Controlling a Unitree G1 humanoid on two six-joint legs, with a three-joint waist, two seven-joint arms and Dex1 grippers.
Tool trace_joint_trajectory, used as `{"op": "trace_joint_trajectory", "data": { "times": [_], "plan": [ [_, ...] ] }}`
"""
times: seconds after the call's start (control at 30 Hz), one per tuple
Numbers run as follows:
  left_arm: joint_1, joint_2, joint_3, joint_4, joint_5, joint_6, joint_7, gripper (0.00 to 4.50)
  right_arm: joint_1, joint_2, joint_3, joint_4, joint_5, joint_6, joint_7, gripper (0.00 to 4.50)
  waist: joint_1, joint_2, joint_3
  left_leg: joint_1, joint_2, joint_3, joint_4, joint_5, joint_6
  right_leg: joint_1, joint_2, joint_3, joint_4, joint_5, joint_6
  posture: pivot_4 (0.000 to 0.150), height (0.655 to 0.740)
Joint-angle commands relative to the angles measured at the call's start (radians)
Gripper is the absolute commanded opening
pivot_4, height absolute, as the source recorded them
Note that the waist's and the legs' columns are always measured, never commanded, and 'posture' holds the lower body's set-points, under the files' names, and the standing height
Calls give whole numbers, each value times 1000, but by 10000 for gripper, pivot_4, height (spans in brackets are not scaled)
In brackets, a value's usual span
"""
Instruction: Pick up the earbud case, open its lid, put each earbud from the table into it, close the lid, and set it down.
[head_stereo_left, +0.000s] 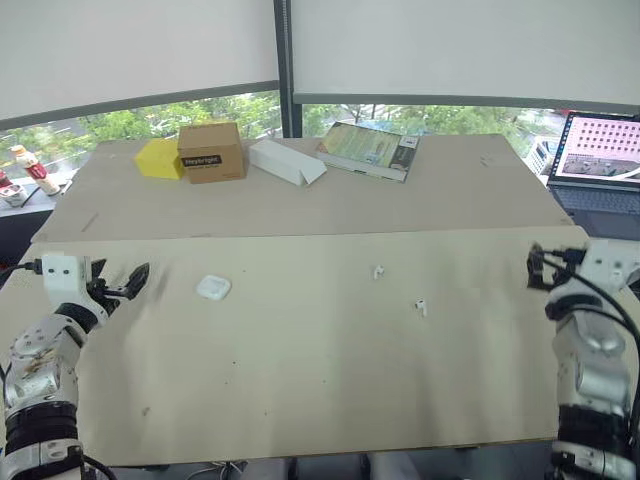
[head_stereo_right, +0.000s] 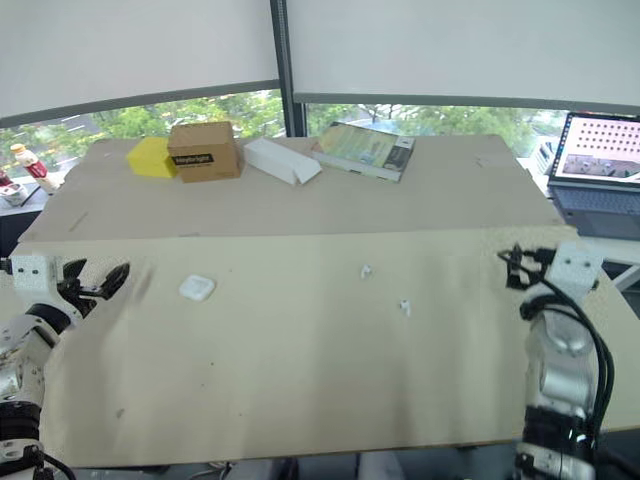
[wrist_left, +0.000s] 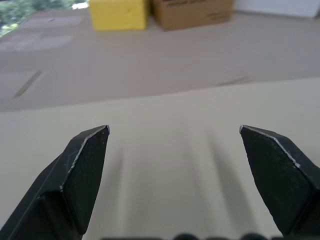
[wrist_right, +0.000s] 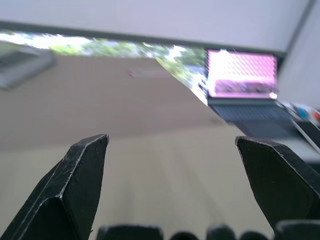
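The white earbud case (head_stereo_left: 213, 288) lies shut on the pale table, left of centre. One white earbud (head_stereo_left: 378, 271) rests near the middle, and a second earbud (head_stereo_left: 421, 307) lies a little nearer and to its right. My left gripper (head_stereo_left: 135, 282) hovers at the table's left edge, a short way left of the case, open and empty (wrist_left: 175, 130). Over at the right edge, my right gripper (head_stereo_left: 535, 268) is open and empty too (wrist_right: 172, 140), well right of both earbuds.
Along the far side stand a yellow block (head_stereo_left: 160, 158), a brown cardboard box (head_stereo_left: 211, 151), a white box (head_stereo_left: 286, 162) and a book (head_stereo_left: 368, 150). A laptop (head_stereo_left: 603, 170) with a lit screen sits beyond the table's right edge.
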Motion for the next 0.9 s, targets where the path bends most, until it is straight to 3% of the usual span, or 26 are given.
{"op": "trace_joint_trajectory", "data": {
  "times": [0.03, 0.37, 0.6, 0.9],
  "plan": [
    [26, 31, -51, -188, -56, 134, -50, 44481, -96, -30, 130, 17, 28, 22, 208, 45000, -5, 0, 0, 0, 0, 0, 0, 0, 0, 0, 1, 0, 0, 0, 0, 1500, 7400],
    [28, 33, -181, -225, 34, 219, -48, 44481, -269, -15, 434, -104, 221, 196, 775, 45000, -9, 1, 0, -2, 0, 0, 1, 0, 1, 0, 1, -1, 0, 0, 0, 1500, 7400],
    [-36, -3, -227, -131, 110, 195, -16, 44481, -291, 0, 540, -191, 244, 278, 886, 45000, 8, 1, 0, -2, -1, -2, 2, 0, 0, -1, 1, -2, 0, 0, 0, 1500, 7400],
    [-77, -42, -261, -56, 129, 193, -59, 44481, -308, 14, 547, -207, 225, 300, 902, 45000, 15, 1, 0, -2, -1, -2, 2, 0, -1, -2, 0, -2, 0, 0, 0, 1500, 7400]
  ]
}}
